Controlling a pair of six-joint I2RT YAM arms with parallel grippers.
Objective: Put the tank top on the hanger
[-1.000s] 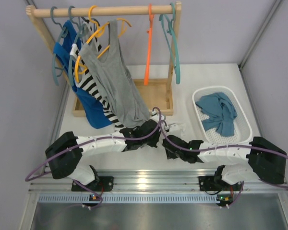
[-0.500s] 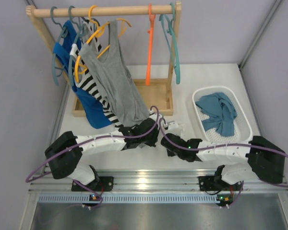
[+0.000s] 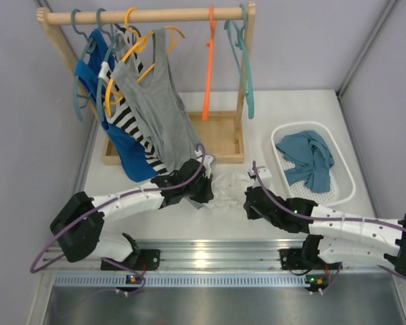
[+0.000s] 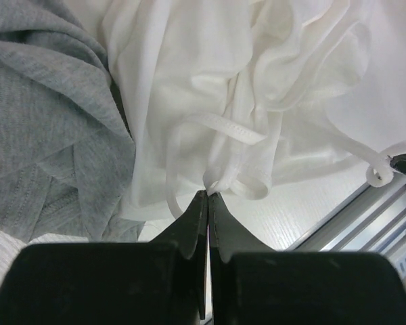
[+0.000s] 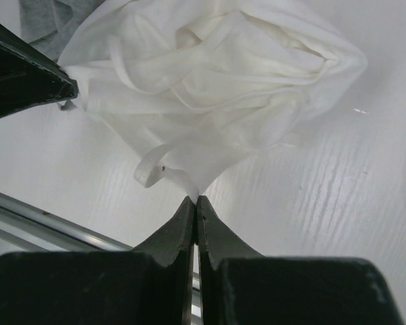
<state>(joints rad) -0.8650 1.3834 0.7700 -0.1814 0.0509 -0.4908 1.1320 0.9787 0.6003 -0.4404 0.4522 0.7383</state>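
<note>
The white tank top [image 3: 227,187] lies crumpled on the table between my two grippers. My left gripper [image 3: 208,197] is at its left side. In the left wrist view that gripper [image 4: 208,194] is shut on a narrow strap loop of the tank top [image 4: 210,68]. My right gripper [image 3: 246,203] is at its right side. The right wrist view shows this gripper [image 5: 195,198] shut on a pinched edge of the tank top [image 5: 216,88]. The orange hanger [image 3: 208,68] hangs bare on the rack's rail, far behind both grippers.
A grey tank top [image 3: 159,115] droops from the wooden rack [image 3: 149,15] onto the table beside my left gripper, with striped and blue garments behind it. A white basket [image 3: 281,133] holding a teal garment stands at the right. A metal rail [image 3: 203,257] runs along the near edge.
My right gripper has shut on the tank top's edge and lifted. The left gripper has shifted left, still holding its strap. The fabric now shows between them.
</note>
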